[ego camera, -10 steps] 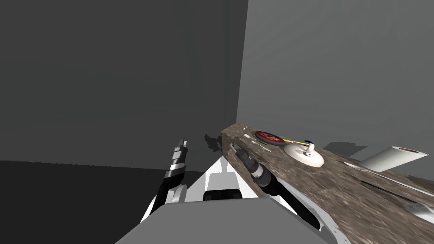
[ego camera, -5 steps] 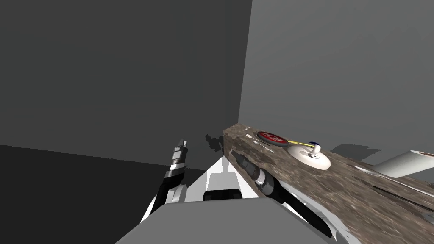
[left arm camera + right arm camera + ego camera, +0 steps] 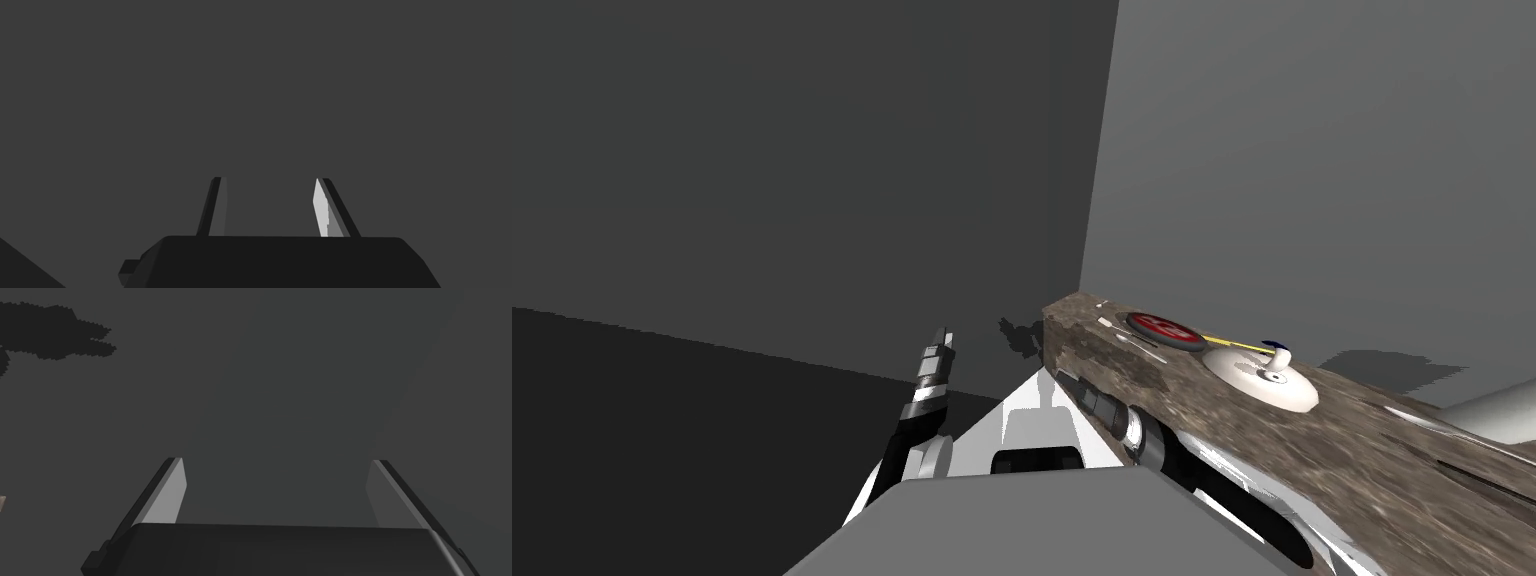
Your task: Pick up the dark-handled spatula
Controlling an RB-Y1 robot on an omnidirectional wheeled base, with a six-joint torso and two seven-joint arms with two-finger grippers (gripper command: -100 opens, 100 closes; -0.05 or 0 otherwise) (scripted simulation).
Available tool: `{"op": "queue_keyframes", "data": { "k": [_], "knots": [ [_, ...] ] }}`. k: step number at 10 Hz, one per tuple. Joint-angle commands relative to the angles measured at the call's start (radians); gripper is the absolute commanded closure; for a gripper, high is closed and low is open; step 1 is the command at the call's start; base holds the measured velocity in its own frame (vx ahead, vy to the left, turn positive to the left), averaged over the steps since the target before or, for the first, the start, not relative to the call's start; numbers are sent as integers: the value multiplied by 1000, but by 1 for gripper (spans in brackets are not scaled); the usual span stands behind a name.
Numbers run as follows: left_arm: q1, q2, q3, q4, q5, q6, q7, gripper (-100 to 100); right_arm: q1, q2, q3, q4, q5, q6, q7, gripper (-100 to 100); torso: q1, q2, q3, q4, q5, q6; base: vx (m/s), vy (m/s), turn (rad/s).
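A brown stone counter point(image 3: 1212, 430) runs off to the right in the head view. At its far end lie small white utensils point(image 3: 1134, 340), and a thin yellow-shafted utensil with a dark end point(image 3: 1257, 346) rests behind a white dish; which is the spatula I cannot tell. My right gripper point(image 3: 1061, 376) lies low against the counter's front edge, below the top; in the right wrist view point(image 3: 277, 460) it is open before a flat dark grey surface. My left gripper point(image 3: 942, 338) is raised to the left of the counter and is open point(image 3: 269, 179) with nothing between its fingers.
A red disc point(image 3: 1164, 328) and a white domed dish with a knob point(image 3: 1262, 378) sit on the counter's far end. A pale cylinder point(image 3: 1497, 415) shows at the right edge. Two grey walls meet in a corner behind the counter.
My view has swung to the left, so the counter and its things sit further right. My right forearm has sunk lower along the counter's front. The left arm holds still.
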Motion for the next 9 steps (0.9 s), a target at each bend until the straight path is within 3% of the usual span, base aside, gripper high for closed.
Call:
{"op": "queue_keyframes", "data": {
  "k": [1, 3, 4, 6, 7, 9],
  "knots": [
    [0, 0, 0, 0, 0, 0, 0, 0, -3, -50, 41, 15, -10, 14, 9, -100, 0, 0, 0, 0, 0, 0, -2, 17, 185],
    [0, 0, 0, 0, 0, 0, 0, 0, -3, -102, 41, 15, -10, 14, 9, -100, 0, 0, 0, 0, 0, 0, 1, 9, 46],
    [0, 0, 0, 0, 0, 0, 0, 0, -6, -138, 78, 31, -22, 28, 18, -100, 0, 0, 0, 0, 0, 0, 6, 15, 206],
    [0, 0, 0, 0, 0, 0, 0, 0, -6, -191, 78, 31, -22, 28, 18, -100, 0, -1, -1, 0, 0, 0, 7, 4, 44],
    [0, 0, 0, 0, 0, 0, 0, 0, -7, -226, 114, 47, -34, 43, 27, -100, 0, -1, -1, 0, 0, 0, 16, 13, 168],
    [0, 0, 0, 0, 0, 0, 0, 0, -7, -279, 114, 47, -34, 43, 27, -100, 0, -2, -1, 0, 0, 0, 14, 4, 68]
  ]
}}
